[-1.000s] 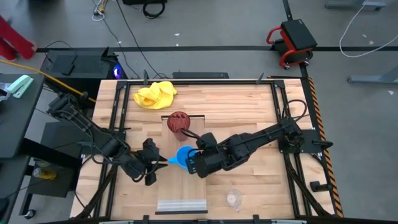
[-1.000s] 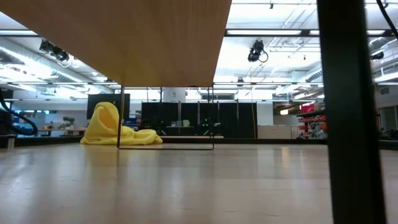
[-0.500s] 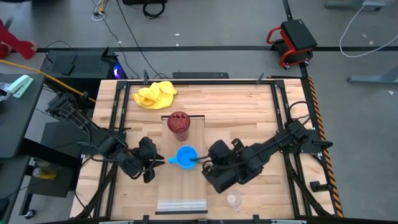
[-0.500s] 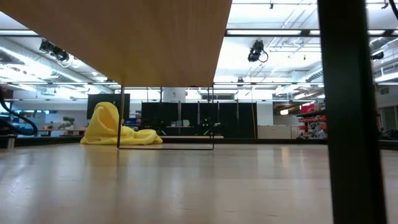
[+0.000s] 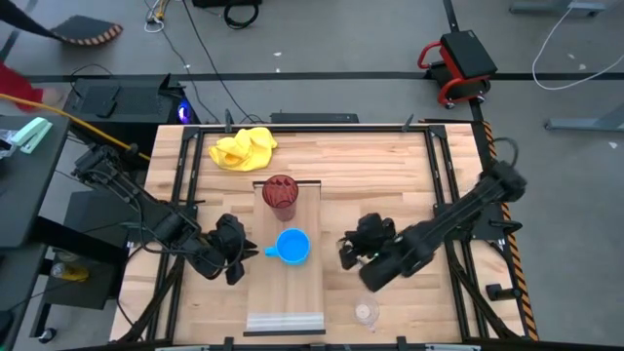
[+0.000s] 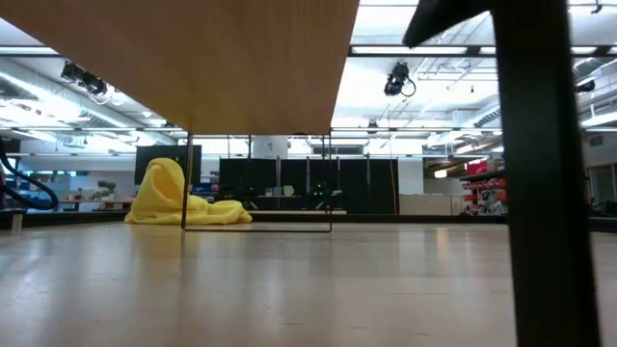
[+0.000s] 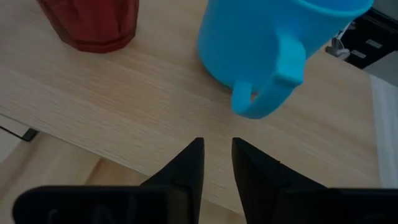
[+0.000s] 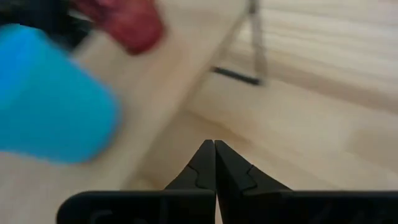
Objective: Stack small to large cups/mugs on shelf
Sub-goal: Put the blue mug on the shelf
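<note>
- Two end effectors in view, neither holding anything: the left end effector sits just beside the shelf's left edge, fingers narrowly parted, pointing at the mug handle.
- Right end effector clenched empty, above the surface just right of the shelf.
- Bright blue handled mug stands mid-shelf, handle toward the left arm.
- Tall dark red ribbed tumbler at the far end of the long pale wooden shelf.
- Small clear glass cup off the shelf, on the butcher-block surface near the front edge.
- Crumpled yellow cloth at the far left.

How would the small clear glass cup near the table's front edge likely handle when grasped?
The clear glass cup stands upright on the table, off the shelf. Being glass, it is probably rigid, smooth and slippery for the right tool, and likely fragile. Small, it may slide or tip when nudged.
</note>
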